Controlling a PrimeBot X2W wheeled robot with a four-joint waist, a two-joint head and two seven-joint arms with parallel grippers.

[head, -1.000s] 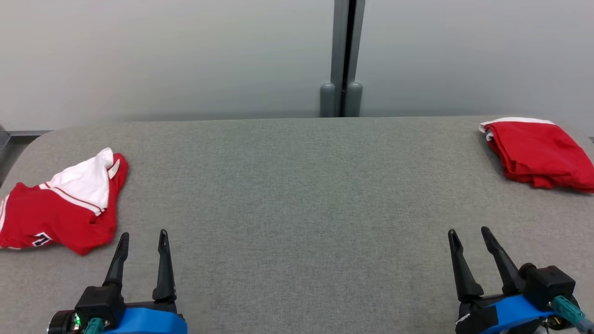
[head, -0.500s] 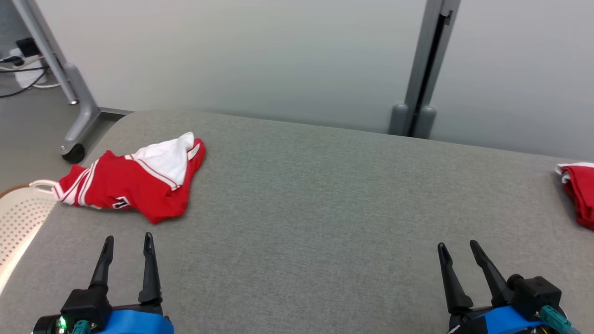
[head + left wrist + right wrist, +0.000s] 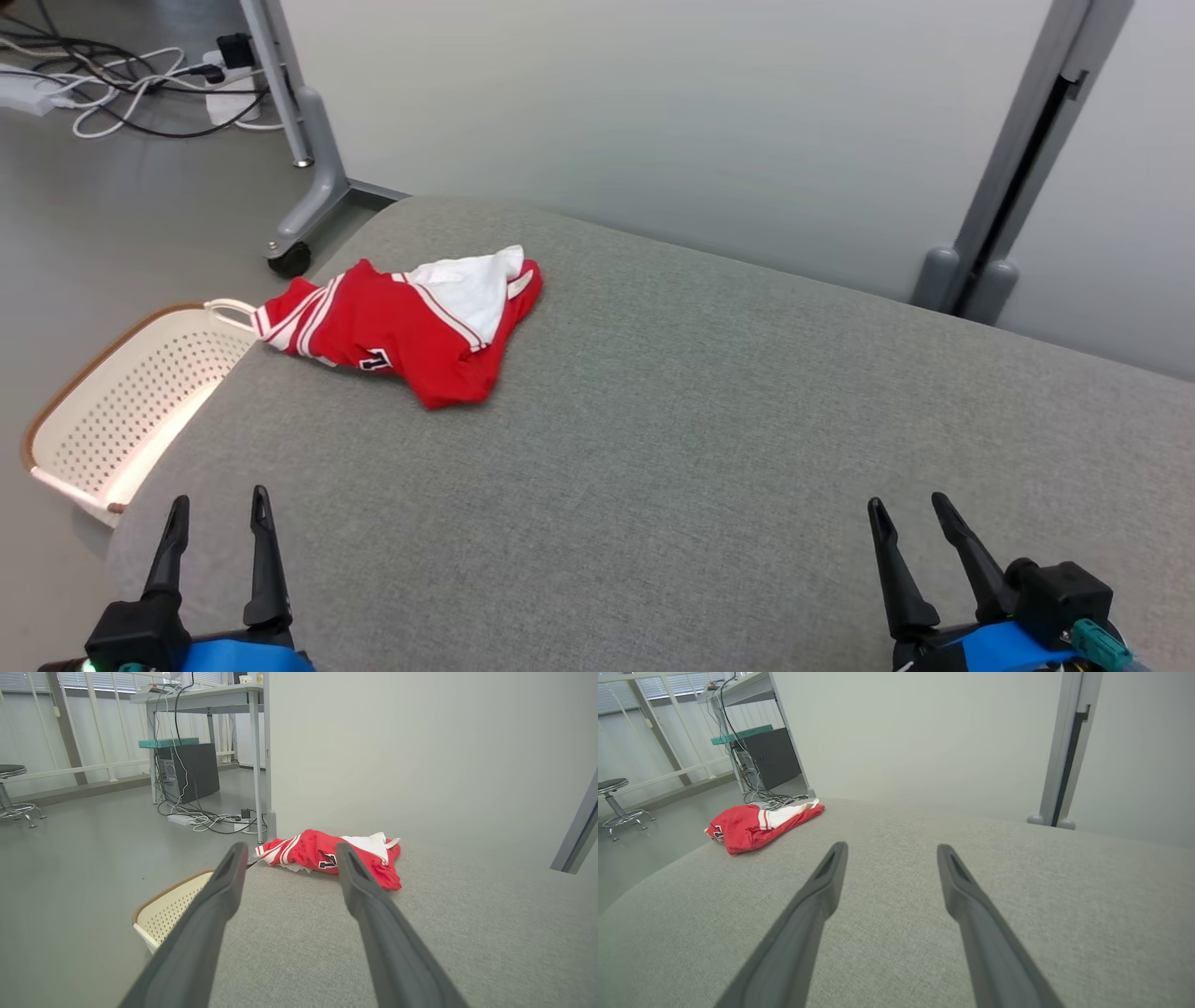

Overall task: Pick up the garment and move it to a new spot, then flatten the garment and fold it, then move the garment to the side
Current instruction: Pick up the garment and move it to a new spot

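A crumpled red and white garment [image 3: 401, 327] with striped trim lies at the far left corner of the grey padded table [image 3: 709, 420]. The left wrist view has the garment [image 3: 327, 854] straight ahead, beyond the fingertips; the right wrist view has the garment [image 3: 756, 823] far off at the left. My left gripper [image 3: 217, 504] hovers over the table's near left edge, open and empty, well short of the cloth. My right gripper [image 3: 907, 509] stands open and empty at the near right, far from the cloth.
A cream perforated basket [image 3: 121, 411] sits on the floor beside the table's left edge, just below the garment. A wheeled partition foot [image 3: 299, 224] and loose cables [image 3: 121, 84] lie on the floor behind it. A grey partition wall [image 3: 653, 112] runs along the table's far side.
The whole head view has swung to the left, so the camera moved. The folded red garment at the far right has left the picture; the basket and floor have come in. Both grippers stay open.
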